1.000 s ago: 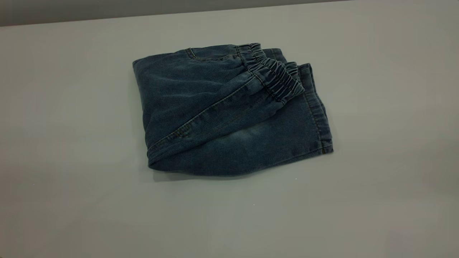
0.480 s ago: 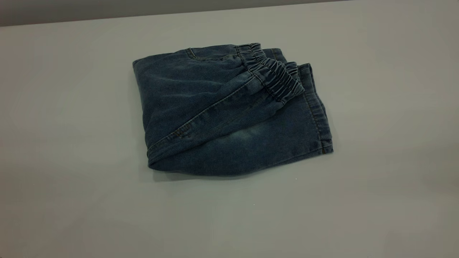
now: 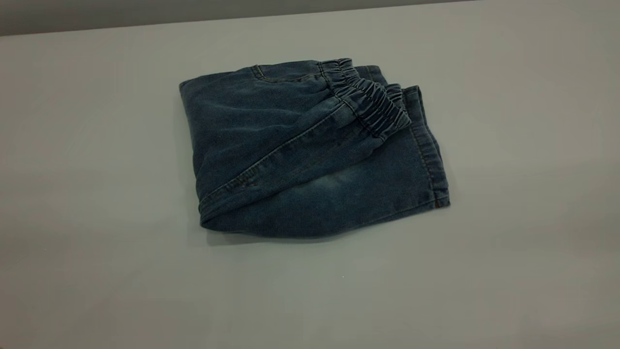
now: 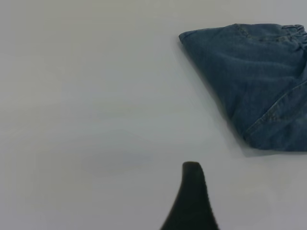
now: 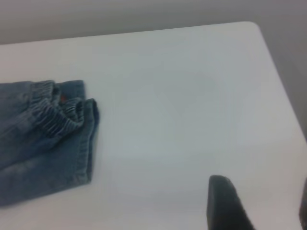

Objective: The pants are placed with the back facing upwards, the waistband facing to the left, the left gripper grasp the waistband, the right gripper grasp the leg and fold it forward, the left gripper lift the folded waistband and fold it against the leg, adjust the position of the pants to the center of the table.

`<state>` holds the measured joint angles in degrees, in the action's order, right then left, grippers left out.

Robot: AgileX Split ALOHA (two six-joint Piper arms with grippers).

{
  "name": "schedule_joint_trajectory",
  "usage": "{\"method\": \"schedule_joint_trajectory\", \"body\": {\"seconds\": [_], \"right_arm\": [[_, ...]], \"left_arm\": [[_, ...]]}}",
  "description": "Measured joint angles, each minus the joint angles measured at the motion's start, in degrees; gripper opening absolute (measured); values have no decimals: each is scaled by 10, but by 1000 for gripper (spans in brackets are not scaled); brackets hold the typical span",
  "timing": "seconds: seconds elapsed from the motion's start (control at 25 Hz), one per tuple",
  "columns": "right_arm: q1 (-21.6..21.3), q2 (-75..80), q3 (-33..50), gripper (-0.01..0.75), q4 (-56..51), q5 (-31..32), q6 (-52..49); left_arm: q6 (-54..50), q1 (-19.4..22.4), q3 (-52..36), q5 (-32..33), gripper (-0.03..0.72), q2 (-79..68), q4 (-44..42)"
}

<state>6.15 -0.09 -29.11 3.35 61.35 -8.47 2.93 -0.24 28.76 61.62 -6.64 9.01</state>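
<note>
The pants [image 3: 290,155] lie folded into a compact blue denim bundle near the middle of the table [image 3: 97,252]. The ruffled waistband [image 3: 368,104] is turned over on top, toward the right side of the bundle. Under it lies the leg [image 3: 339,191] with a pale faded patch. Neither arm shows in the exterior view. My left gripper [image 4: 249,191] hangs open over bare table, well off the pants [image 4: 249,76], with only one dark finger [image 4: 192,201] in sight. My right gripper [image 5: 264,196] is open too, away from the pants [image 5: 38,143] and waistband [image 5: 53,120].
The table's far edge [image 3: 310,12] runs along the back. In the right wrist view its rounded corner [image 5: 254,26] and side edge are close by. Bare tabletop surrounds the bundle on every side.
</note>
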Motion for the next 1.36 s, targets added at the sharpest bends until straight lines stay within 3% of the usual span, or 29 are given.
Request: {"method": "schedule_joint_trajectory", "body": {"seconds": [0.36, 1.36], "right_arm": [[1, 1, 0, 279, -1, -2, 0], [1, 1, 0, 279, -1, -2, 0]], "left_arm": [[0, 1, 1, 3, 521, 67, 0], [0, 1, 0, 0, 521, 66, 0]]}}
